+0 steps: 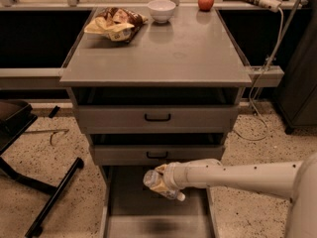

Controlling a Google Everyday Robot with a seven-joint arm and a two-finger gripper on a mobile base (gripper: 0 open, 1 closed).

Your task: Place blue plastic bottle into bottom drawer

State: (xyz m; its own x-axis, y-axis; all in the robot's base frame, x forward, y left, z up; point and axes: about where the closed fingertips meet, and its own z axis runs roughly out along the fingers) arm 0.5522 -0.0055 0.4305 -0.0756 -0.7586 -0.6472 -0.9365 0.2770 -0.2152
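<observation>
— Hovering at lower centre of the frame, the gripper [158, 182] is clamped around the bottle [171, 193], cap tipped down to the right.

— Why there?

— It hangs over the drawer [148, 221], pulled open beneath the upper drawers [157, 117], so letting go should probably drop it inside. Bowl [162, 10] and apple [205, 1] sit top centre, out of the way.

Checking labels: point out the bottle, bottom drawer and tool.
bottle [148, 178], camera view, clear end.
bottom drawer [143, 219], camera view, bare floor.
tool [159, 181], camera view, between fingertips, above bottom drawer, gripping bottle.
</observation>
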